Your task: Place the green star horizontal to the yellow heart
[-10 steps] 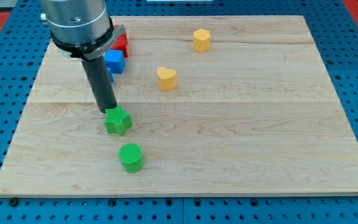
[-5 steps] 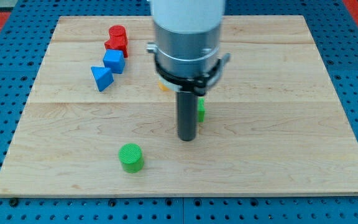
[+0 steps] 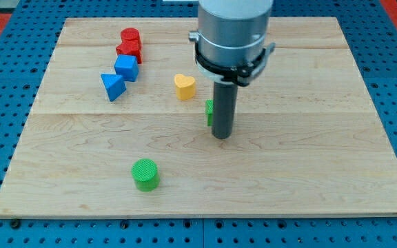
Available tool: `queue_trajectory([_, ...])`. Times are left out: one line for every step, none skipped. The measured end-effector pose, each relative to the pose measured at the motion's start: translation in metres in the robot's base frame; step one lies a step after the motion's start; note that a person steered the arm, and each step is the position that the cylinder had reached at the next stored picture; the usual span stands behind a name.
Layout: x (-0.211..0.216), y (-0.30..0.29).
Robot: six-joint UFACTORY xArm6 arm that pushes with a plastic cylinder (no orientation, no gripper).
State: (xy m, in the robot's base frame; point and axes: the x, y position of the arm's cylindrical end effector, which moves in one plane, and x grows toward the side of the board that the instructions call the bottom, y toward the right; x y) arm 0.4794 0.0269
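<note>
The yellow heart (image 3: 184, 86) lies on the wooden board (image 3: 309, 151), left of the arm. The green star (image 3: 209, 112) is almost wholly hidden behind my rod; only a green sliver shows at the rod's left edge, right of and slightly below the heart. My tip (image 3: 222, 136) rests on the board just below the star, right of and below the heart.
A green cylinder (image 3: 145, 174) stands near the view's bottom left. A blue cube (image 3: 126, 68), a blue triangular block (image 3: 113, 86) and two red blocks (image 3: 129, 43) sit at the top left. The arm body hides the board's top centre.
The rod has swept from the left to the board's centre. The green star has moved right and up, from above the green cylinder to beside the yellow heart. The heart is uncovered again.
</note>
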Motion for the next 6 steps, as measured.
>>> queue_trajectory([-0.011, -0.012])
queue_trajectory([-0.034, -0.014])
queue_trajectory([-0.065, 0.009])
queue_trajectory([0.010, 0.015])
queue_trajectory([0.135, -0.014])
queue_trajectory([0.135, -0.068])
